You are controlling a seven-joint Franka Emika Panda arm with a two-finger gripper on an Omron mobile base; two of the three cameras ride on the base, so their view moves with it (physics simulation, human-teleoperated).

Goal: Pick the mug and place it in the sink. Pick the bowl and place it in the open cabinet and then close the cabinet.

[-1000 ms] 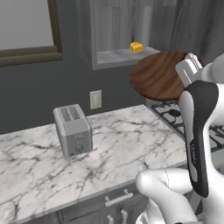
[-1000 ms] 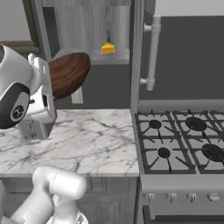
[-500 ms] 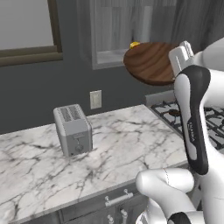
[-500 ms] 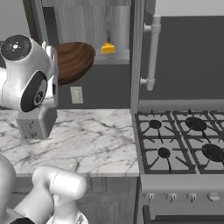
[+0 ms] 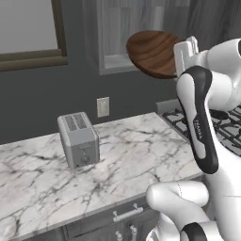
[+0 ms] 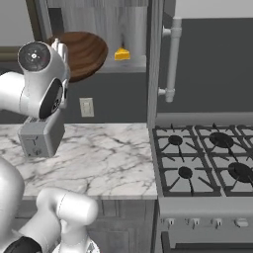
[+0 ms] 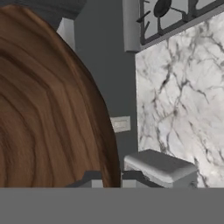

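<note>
Left base view: bowl [image 5: 153, 52] held high in front of the open cabinet [image 5: 122, 37].
The gripper [image 5: 185, 55] is clamped on its rim, above the marble counter [image 5: 122, 155] and toaster [image 5: 78, 139]. Right base view: bowl [image 6: 86, 52] level with the cabinet shelf [image 6: 126, 64], beside a yellow item [image 6: 122, 54]. Hand view: bowl [image 7: 48, 113] fills the left side, fingertips [image 7: 92, 179] closed on its edge.

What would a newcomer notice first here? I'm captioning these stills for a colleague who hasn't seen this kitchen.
The wide dark-brown wooden bowl stands out, held high by the end effector in front of the open wall cabinet. A small yellow wedge sits on the cabinet shelf. Below, a grey toaster stands on the marble counter, beside the gas stove.
</note>
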